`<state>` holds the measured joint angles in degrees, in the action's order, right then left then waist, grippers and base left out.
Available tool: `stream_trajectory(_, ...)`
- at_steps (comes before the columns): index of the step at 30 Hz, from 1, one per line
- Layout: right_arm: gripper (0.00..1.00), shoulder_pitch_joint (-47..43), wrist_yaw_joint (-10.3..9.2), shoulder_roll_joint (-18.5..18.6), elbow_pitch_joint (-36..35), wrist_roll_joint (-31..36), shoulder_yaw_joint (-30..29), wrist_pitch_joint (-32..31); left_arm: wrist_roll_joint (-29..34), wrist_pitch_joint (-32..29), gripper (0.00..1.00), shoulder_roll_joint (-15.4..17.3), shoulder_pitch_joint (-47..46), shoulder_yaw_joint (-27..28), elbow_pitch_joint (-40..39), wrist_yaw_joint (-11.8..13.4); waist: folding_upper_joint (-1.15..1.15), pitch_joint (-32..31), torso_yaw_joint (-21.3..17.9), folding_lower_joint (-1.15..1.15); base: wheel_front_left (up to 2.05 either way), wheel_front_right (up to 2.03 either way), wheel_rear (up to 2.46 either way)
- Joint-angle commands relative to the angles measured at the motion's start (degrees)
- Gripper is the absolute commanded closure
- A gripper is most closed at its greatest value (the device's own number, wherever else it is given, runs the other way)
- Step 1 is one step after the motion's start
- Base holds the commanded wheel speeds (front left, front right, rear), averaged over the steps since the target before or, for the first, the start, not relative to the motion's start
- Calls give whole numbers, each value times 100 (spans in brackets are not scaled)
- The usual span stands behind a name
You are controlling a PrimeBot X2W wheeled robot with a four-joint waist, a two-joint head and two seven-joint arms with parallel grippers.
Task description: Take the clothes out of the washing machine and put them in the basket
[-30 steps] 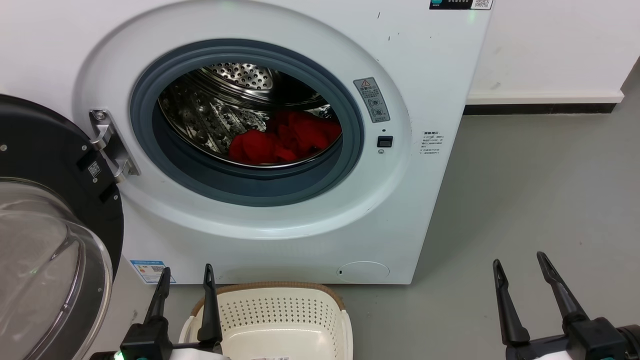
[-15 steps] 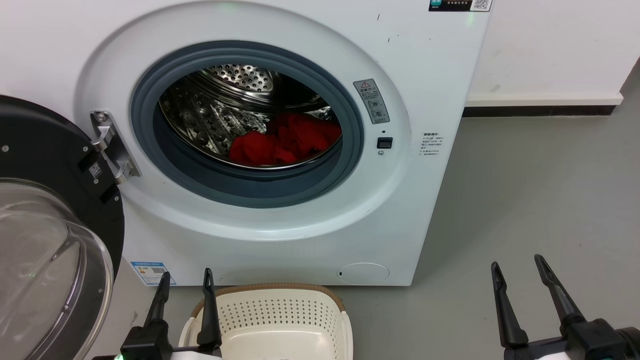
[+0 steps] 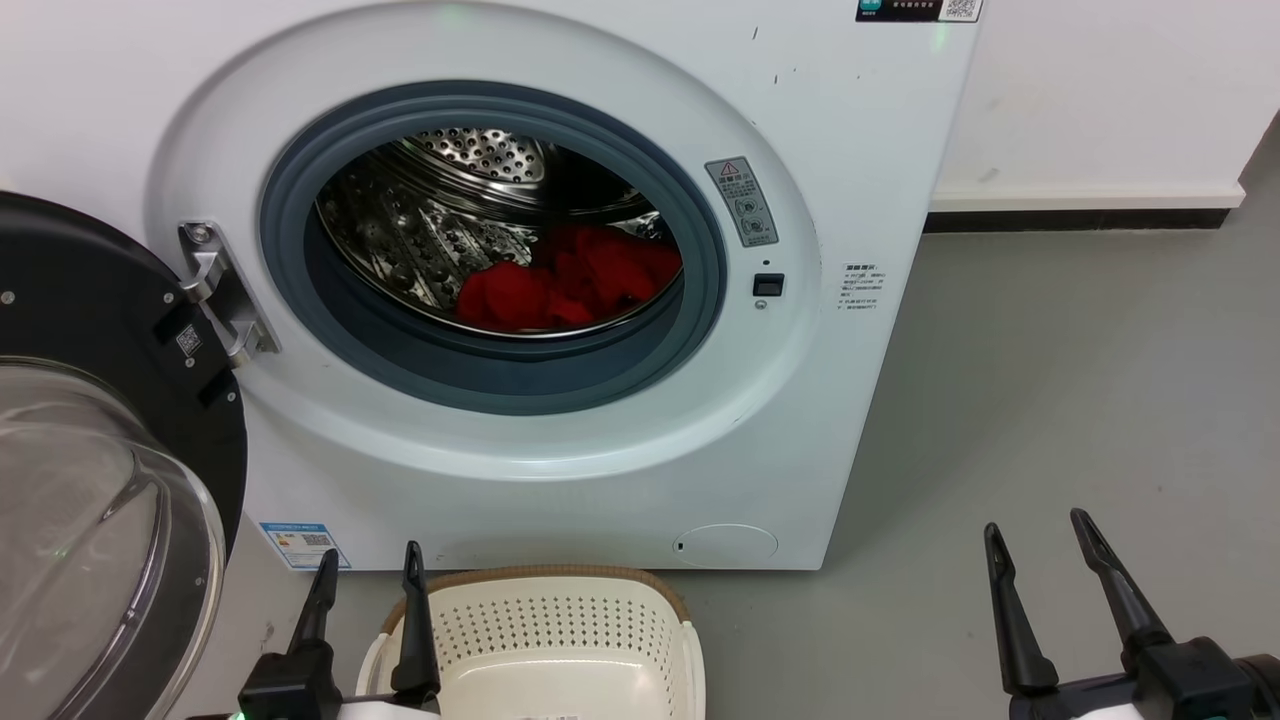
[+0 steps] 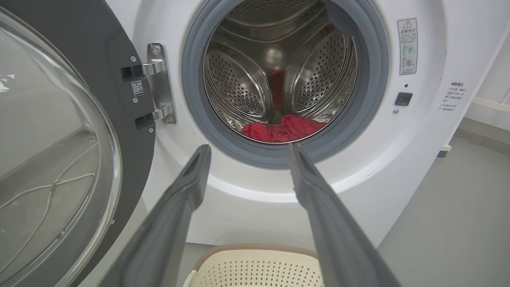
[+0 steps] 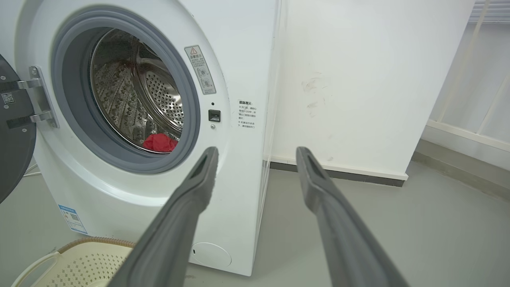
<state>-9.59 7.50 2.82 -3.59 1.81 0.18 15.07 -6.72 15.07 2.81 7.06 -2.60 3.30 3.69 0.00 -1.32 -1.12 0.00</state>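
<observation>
Red clothes (image 3: 570,280) lie low in the steel drum (image 3: 430,230) of the washing machine (image 3: 850,420), glass door (image 3: 100,500) swung open at left. Basket (image 3: 560,625) sits on the floor (image 3: 1050,380) just before the machine, beside my left gripper (image 3: 371,549) — fingers apart. My right gripper (image 3: 1036,520), off over grey floor — fingers apart too.

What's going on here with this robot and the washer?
A two-armed robot faces the washing machine, whose door is swung open. The red clothes lie in the drum, untouched. The left gripper and right gripper are both open and empty, low in front of the machine. The basket sits on the floor at the machine's foot.
</observation>
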Motion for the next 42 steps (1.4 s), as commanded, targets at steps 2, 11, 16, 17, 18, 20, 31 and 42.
stream_trajectory(2, 0, 3, -2, 11, -17, -51, -12, 16, -54, 16, 0, 12, -157, 57, 75, -40, 0, 26, 0, 0, 0, 0, 0)
stream_trajectory(11, 0, 165, -2, 11, -29, -53, 45, 16, 40, 16, 0, 13, -1117, 189, 846, -515, 0, 231, -106, 0, 0, 0, 0)
stream_trajectory(16, 0, 407, -2, 10, -83, -98, 56, 16, 100, 15, 0, 97, -2100, 335, 1521, -766, 0, 658, -270, 0, 0, 0, 0)
stream_trajectory(17, 0, 446, -2, 8, -92, -107, 68, 15, 111, 15, 0, 135, -2293, 361, 1669, -804, 0, 782, -322, 0, 0, 0, 0)
stream_trajectory(18, 0, 520, -2, 8, -98, -113, 66, 16, 114, 16, 0, 178, -2538, 390, 1824, -832, 0, 891, -365, 0, 0, 0, 0)
stream_trajectory(20, 0, 659, -2, 8, -109, -132, 87, 15, 147, 15, 0, 274, -3006, 419, 2133, -889, 0, 1125, -466, 0, 0, 0, 0)
stream_trajectory(31, 0, 1417, -2, 4, -273, -291, 143, 15, 338, 15, 0, 830, -5209, 387, 3436, -1018, 0, 2512, -947, 0, 0, 0, 0)
stream_trajectory(42, 0, 2044, -3, 1, -504, -572, 159, 15, 601, -46, 0, 1377, -7325, 226, 4949, -888, 0, 3724, -1321, 0, 0, 0, 0)
